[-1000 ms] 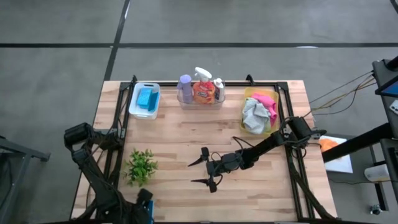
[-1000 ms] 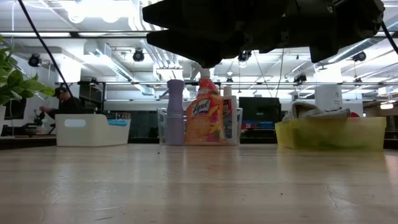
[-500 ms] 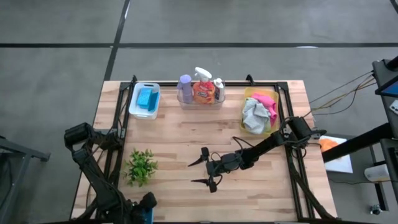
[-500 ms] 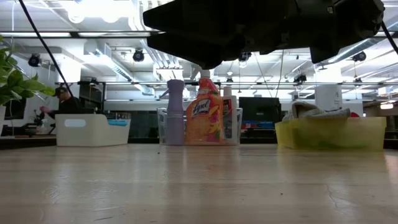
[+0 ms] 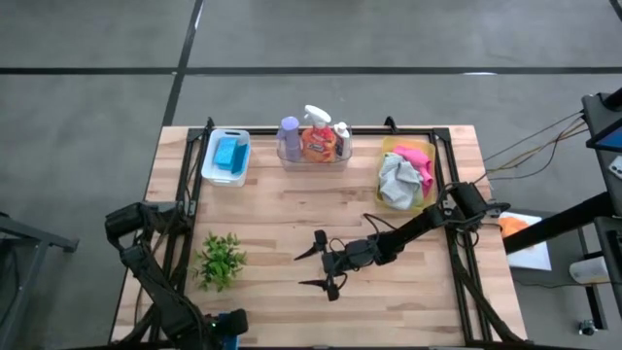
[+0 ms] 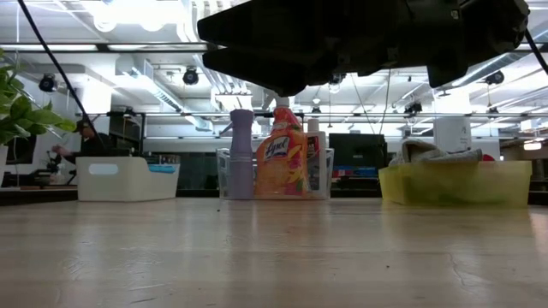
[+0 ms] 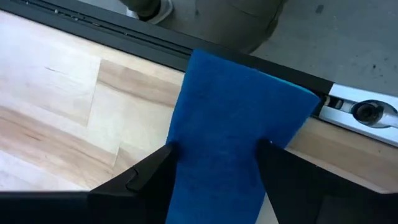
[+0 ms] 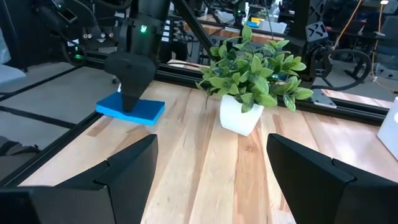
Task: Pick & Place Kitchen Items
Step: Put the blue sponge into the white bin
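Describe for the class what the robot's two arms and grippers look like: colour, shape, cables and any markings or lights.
Both arms are dark, nearly black, built of jointed tubular links. The right gripper ends in two slim, pointed black fingers; black cables loop near its base at the table edge. The left gripper is a blocky black head on a column that shows a small green light. Its fingers look matt black and flat-sided. No lettering is readable.

- I see a purple bottle, an orange spray bottle and a small white bottle standing upright, top centre.
- Pink cloth and grey cloth lie crumpled, upper right.
- Blue sponges sit upper left; another blue sponge lies flat at the bottom-left table edge.
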Motion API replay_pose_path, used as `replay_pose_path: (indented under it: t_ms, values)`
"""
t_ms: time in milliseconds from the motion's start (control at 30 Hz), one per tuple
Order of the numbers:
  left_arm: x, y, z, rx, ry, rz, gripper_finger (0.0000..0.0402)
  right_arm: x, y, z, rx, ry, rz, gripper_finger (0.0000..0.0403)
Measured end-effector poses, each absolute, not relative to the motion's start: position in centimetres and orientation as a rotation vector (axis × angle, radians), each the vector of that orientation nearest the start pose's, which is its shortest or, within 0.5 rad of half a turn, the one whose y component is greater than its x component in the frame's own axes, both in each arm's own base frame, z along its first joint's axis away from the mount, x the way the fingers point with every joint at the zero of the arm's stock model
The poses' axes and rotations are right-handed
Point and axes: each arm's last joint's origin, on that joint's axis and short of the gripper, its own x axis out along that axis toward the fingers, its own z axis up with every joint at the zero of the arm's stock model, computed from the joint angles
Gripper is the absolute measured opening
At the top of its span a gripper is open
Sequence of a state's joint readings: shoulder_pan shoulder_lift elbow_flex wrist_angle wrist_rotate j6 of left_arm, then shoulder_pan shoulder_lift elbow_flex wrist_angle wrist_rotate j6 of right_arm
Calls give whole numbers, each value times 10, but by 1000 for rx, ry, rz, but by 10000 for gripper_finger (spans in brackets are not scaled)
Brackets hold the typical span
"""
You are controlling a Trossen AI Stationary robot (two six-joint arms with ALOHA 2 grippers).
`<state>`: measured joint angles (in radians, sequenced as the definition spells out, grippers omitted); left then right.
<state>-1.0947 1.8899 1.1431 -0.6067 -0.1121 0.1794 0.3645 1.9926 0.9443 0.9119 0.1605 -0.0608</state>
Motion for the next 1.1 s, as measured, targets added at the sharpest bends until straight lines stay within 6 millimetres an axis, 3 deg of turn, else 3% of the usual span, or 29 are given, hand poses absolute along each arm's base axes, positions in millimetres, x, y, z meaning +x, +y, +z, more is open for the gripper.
replay_pose_path:
  t_ms: [267,600,800,1100]
  values:
    - [173,-295,137,955,1109,-872,205,373,137,149,-96,127,208,304]
    - [177,-291,135,964,1118,-839,13,373,137,149,-96,126,208,304]
    - [182,-291,141,1021,1095,-686,3,373,137,149,-96,127,207,304]
    - [191,-298,175,1079,1069,-555,1,373,137,149,-97,130,208,304]
